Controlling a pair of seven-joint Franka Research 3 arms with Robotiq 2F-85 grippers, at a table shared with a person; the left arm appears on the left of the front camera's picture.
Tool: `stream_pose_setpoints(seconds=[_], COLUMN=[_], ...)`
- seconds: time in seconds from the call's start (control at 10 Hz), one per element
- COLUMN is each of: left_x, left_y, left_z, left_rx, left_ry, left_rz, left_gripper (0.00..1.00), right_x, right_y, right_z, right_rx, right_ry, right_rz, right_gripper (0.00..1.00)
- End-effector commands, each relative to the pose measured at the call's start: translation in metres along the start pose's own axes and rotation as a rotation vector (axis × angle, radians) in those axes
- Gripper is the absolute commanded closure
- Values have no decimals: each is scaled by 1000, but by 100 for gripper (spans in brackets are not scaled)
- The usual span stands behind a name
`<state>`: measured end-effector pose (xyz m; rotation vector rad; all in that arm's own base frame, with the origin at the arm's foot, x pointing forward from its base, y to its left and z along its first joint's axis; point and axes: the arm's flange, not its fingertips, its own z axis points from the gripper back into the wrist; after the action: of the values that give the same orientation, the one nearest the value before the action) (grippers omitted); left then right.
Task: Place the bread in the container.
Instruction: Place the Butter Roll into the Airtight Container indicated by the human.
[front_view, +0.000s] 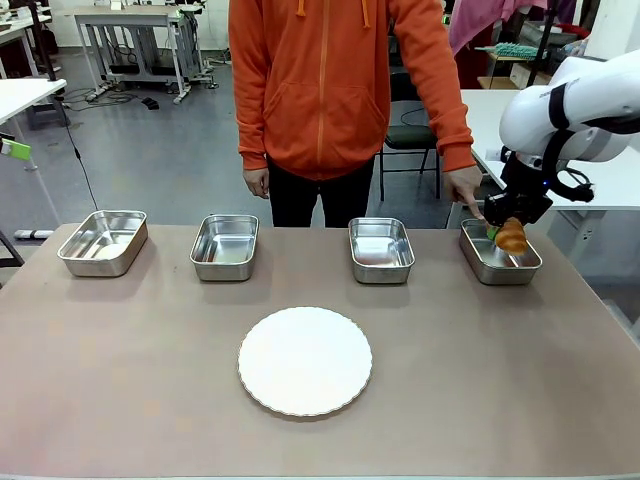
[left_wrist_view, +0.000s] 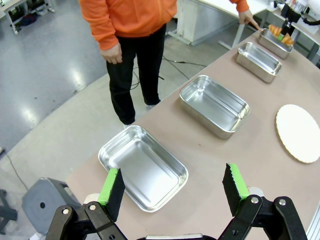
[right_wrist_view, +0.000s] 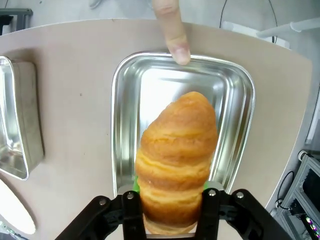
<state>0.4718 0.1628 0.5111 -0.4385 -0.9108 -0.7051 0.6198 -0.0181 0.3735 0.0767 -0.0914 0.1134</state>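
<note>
Golden bread is gripped by the right tool, long axis roughly level, directly above the container; left tool gapes wide.

Golden-brown ridged bread, tapered end pointing toward the person, hangs over the shiny steel container, whose far rim touches the person's fingertip.
</note>
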Motion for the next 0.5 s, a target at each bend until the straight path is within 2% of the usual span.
stream_pose_setpoints(seconds=[0.0, 0.1, 0.2, 0.4], left_x=[1, 1, 1, 1], left_y=[-1, -1, -1, -1], left_z=[1, 1, 1, 1], left_rx=[-7, -7, -7, -7], left_ry=[-9, -9, -9, -9], left_rz=[-1, -1, -1, -1], left_gripper=[0, 0, 0, 0], right_x=[4, 6, 6, 6], right_y=[-15, -14, -15, -16], right_z=[-6, -8, -9, -7], right_rx=[0, 24, 21, 21], right_ry=[-42, -37, -43, -49], right_rz=[56, 53, 61, 65], right_gripper=[11, 3, 0, 0])
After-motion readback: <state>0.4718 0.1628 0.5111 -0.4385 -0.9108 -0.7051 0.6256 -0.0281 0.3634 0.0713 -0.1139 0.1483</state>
